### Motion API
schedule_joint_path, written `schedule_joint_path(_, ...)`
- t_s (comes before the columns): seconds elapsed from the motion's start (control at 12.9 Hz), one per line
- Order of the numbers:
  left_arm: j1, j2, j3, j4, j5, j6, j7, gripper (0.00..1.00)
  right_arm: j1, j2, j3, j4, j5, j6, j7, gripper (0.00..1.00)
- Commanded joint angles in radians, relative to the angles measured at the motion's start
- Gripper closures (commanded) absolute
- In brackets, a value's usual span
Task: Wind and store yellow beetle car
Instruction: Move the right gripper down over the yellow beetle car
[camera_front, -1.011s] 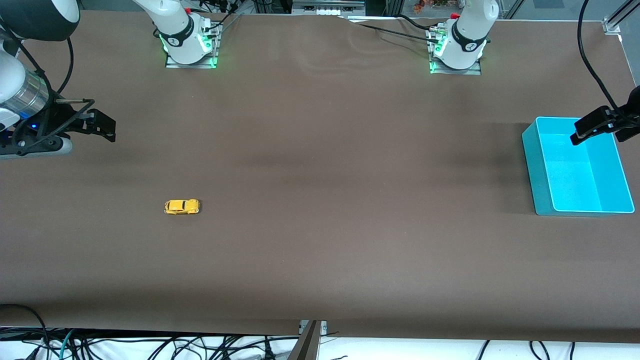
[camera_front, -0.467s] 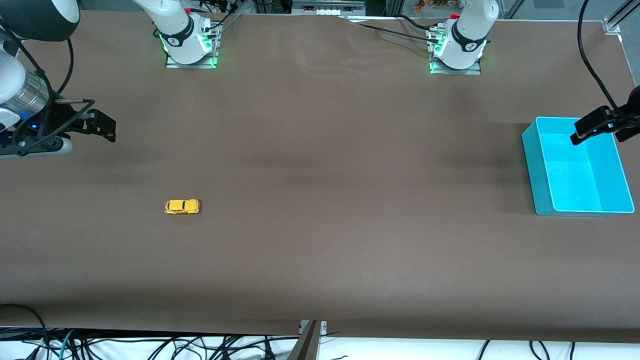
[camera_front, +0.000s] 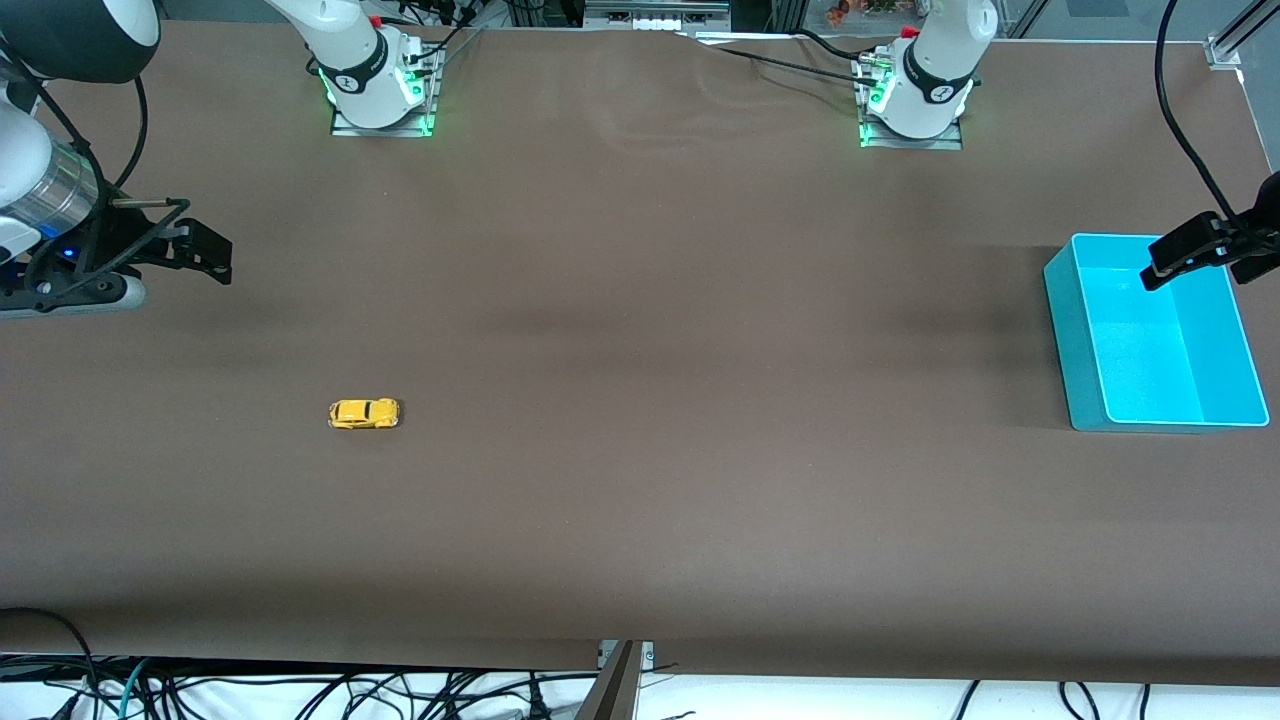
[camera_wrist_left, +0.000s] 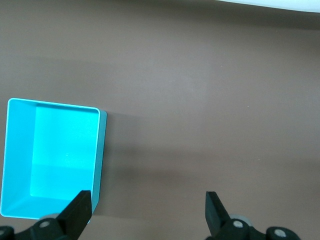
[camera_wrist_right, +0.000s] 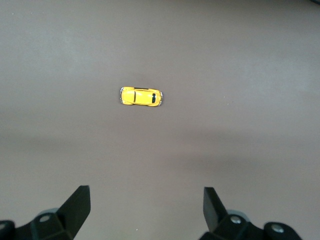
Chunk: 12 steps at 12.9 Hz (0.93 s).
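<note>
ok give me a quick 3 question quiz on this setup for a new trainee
1. True or false: the yellow beetle car is already in the cyan bin.
2. Multiple choice: the right gripper is (A) shut on the car, (B) open with nothing in it, (C) inside the bin.
3. Fill in: the left gripper hangs open over the edge of the ____.

Key
1. False: the car sits on the table toward the right arm's end, and the bin holds nothing.
2. B
3. Bin

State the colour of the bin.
The bin is cyan, inside and out; the front view shows it best.
</note>
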Motion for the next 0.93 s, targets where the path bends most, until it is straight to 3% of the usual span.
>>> schedule_joint_path(0.0,0.008,0.016,-0.006,0.034,0.005,-0.018,0.012,0.00,-0.001,0.022,0.007,-0.003,0.016,-0.007,0.001,0.00)
schedule_joint_path(0.47,0.008,0.016,-0.006,0.034,0.005,-0.018,0.012,0.00,0.008,0.064,0.013,-0.007,0.039,-0.061,-0.018,0.00)
schedule_joint_path(0.86,0.008,0.016,-0.006,0.034,0.007,-0.018,0.012,0.00,0.006,0.122,0.011,-0.003,0.028,-0.047,-0.469,0.00)
